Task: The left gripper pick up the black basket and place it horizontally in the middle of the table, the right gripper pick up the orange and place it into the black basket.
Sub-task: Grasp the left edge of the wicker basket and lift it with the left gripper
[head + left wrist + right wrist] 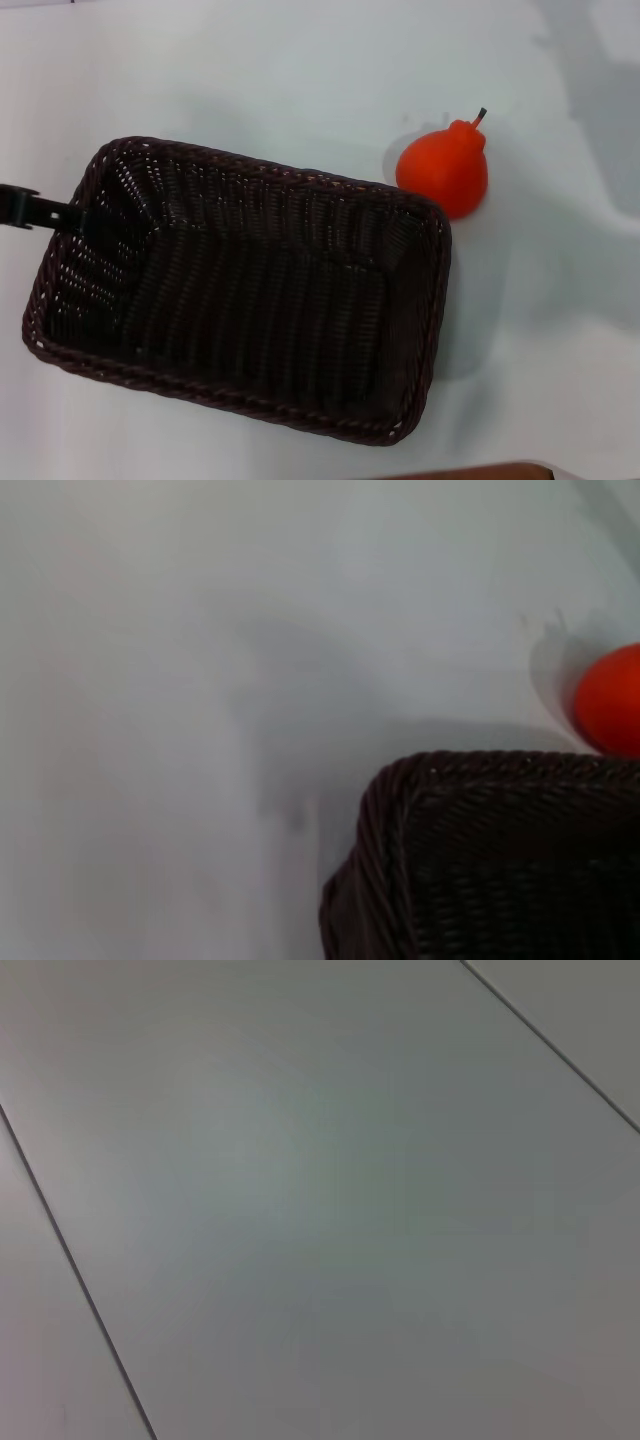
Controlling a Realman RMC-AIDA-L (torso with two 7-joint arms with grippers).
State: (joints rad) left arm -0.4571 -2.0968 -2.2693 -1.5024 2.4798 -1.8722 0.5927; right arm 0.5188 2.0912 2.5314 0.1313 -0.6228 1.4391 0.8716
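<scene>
The black basket (250,290) lies flat on the white table (250,70), its mouth facing up, filling the near and left part of the head view. It sits askew: its long sides run from the upper left down toward the lower right, and its braided rim and sloping woven walls are plain to see. Nothing lies inside it.

At the basket's left short end, the left gripper (62,213) reaches in from the left edge of the head view as a narrow dark bar. Its tip meets the rim there. Whether the jaws are clamped on the rim or merely resting against it, I cannot tell, since only a sliver of the gripper shows. The left wrist view shows one corner of the basket (480,860) close up, with bare table (200,680) beyond it.

Farther back and to the right, the orange (444,168) stands on the table just beside the basket's far right corner, outside it. It is bright orange-red with a raised neck and a short dark stem pointing up and away. In the left wrist view a slice of the orange (612,702) shows just past the basket's rim.

The right gripper appears in no view; the right wrist view shows only a pale flat surface (320,1200) crossed by thin dark lines.
</scene>
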